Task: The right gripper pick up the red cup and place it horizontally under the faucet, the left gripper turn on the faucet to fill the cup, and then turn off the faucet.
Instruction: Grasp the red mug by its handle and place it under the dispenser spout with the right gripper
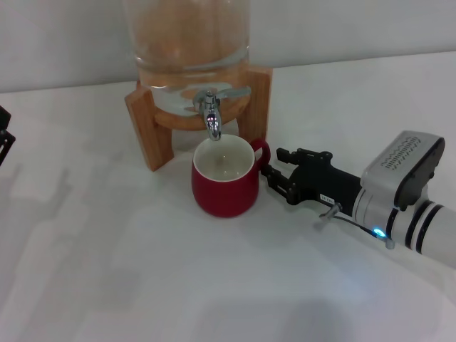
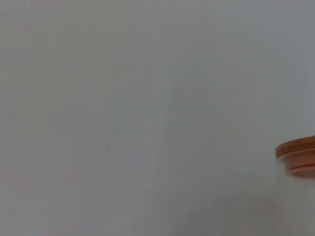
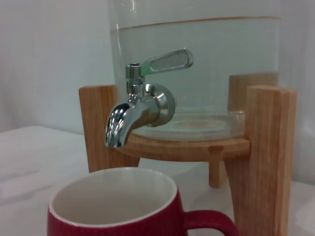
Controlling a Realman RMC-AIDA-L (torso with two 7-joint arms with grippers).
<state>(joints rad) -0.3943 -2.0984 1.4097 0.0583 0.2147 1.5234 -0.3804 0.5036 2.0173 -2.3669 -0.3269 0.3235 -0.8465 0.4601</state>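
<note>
Right gripper [image 1: 269,173] flanks glossy rounded red cup's [image 1: 224,187] loop handle.

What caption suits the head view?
Red cup upright under the faucet; right gripper at its handle.

Head view looks forward and down from high up at the table [image 1: 107,271], taking in the red cup [image 1: 224,178], the faucet [image 1: 211,114] and the wooden stand [image 1: 146,132]. Right wrist view sits low and close behind the red cup [image 3: 118,211], facing the faucet [image 3: 133,110] and the wooden stand [image 3: 261,157], all shared with the head view. Left wrist view faces blank pale surface, only a wooden edge [image 2: 298,155] in frame.
</note>
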